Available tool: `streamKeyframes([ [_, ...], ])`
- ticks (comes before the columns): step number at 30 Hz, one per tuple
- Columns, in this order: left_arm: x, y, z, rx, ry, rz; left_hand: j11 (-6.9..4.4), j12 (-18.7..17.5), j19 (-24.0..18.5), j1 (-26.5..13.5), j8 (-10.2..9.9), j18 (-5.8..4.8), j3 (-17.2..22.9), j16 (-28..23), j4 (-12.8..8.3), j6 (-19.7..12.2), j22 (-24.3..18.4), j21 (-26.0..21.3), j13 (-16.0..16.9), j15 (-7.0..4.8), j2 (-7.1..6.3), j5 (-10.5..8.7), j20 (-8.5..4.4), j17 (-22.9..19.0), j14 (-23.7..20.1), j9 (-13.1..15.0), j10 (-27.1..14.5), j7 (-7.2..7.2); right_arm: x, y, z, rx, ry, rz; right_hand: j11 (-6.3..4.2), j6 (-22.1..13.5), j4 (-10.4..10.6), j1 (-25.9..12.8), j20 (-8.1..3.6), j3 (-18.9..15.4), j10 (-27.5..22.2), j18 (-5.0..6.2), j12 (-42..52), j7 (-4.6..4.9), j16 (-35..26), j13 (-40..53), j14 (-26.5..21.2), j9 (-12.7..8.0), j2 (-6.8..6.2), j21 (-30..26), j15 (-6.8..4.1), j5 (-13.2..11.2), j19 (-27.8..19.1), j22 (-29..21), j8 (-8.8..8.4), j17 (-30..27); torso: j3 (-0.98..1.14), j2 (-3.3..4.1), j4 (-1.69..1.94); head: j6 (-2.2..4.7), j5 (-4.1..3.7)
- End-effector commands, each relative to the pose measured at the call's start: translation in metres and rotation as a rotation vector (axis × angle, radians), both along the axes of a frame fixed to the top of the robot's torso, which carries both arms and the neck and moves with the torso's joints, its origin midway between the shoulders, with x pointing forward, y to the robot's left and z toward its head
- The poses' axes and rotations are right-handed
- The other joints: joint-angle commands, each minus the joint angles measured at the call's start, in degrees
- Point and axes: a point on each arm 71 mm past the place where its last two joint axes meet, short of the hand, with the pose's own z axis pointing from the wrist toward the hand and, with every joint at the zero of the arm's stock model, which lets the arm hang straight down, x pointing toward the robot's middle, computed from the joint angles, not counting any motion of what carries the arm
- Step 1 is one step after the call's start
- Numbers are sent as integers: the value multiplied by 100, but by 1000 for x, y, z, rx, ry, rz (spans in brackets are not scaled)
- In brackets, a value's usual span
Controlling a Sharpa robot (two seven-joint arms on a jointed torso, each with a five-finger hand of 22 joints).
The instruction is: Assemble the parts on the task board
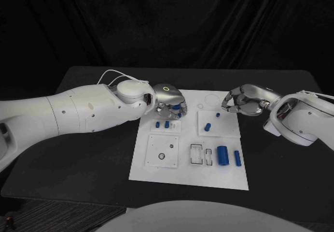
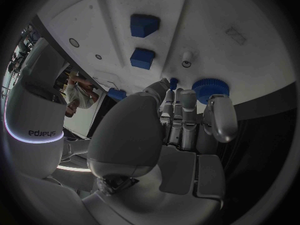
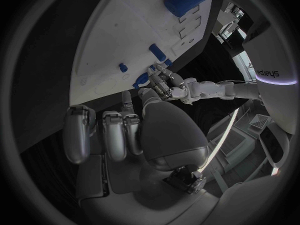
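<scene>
The white task board [image 1: 187,179] lies in the middle of the table. My left hand [image 1: 170,100] hovers over its far left corner, fingertips around a small blue peg with a round blue toothed part [image 2: 210,89] beside it. Just below the hand, two small blue parts [image 1: 162,124] stand in a narrow oblong plate. A blue peg [image 1: 217,115] and a blue cylinder [image 1: 207,127] sit on the right square plate. Two longer blue parts [image 1: 223,154] [image 1: 237,158] lie at the near right. My right hand [image 1: 243,101] hangs at the board's far right edge, fingers curled in, holding nothing.
A square plate with small holes [image 1: 162,151] and two rectangular slots [image 1: 201,154] occupy the near half of the board. Two blue blocks [image 2: 144,40] show beyond my left fingers. Black table [image 1: 90,159] surrounds the board on all sides.
</scene>
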Motion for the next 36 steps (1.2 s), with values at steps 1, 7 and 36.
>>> streamKeyframes([
  [1, 0, -1, -2, 2, -5, -5, 3, 25, 59, 53, 46, -29, 49, 51, -7, 77, 969, 64, -17, -23, -18, 35, -3, 35, 32, -8, 74, 5, 0, -1, -1, 1, -4, -6, -27, 46, -6, 66, 9, 42, 627, 97, -28, 12, 15, 1493, 618, -9, 0, 18, -40, 33, 192, 1256, -18, 1510, -1, 0, 0, 0, -3],
  [7, 1, 1, -3, -3, -10, -2, 3, 17, 85, 49, 65, -35, 72, 82, -17, 127, 979, 97, -38, -26, -25, 37, -6, 45, 71, -13, 124, 20, 0, -1, -2, 0, -1, -6, -27, 46, -6, 66, 9, 42, 627, 97, -28, 12, 15, 1493, 618, -9, 0, 18, -40, 33, 192, 1256, -18, 1510, -1, 1, -6, 0, 3],
  [36, -13, 33, 15, -123, -117, -50, 16, -619, 384, 65, 152, -108, 452, 37, -354, 857, 1074, 443, -585, -38, 79, 337, -92, -261, 559, -80, 1344, 181, -1, -3, -6, -7, 16, -11, -26, 53, -7, 63, 8, 57, 627, 100, -28, 11, 15, 1493, 618, -11, 0, 6, -40, 45, 186, 1252, -19, 1510, 2, 0, -6, 0, -11],
])
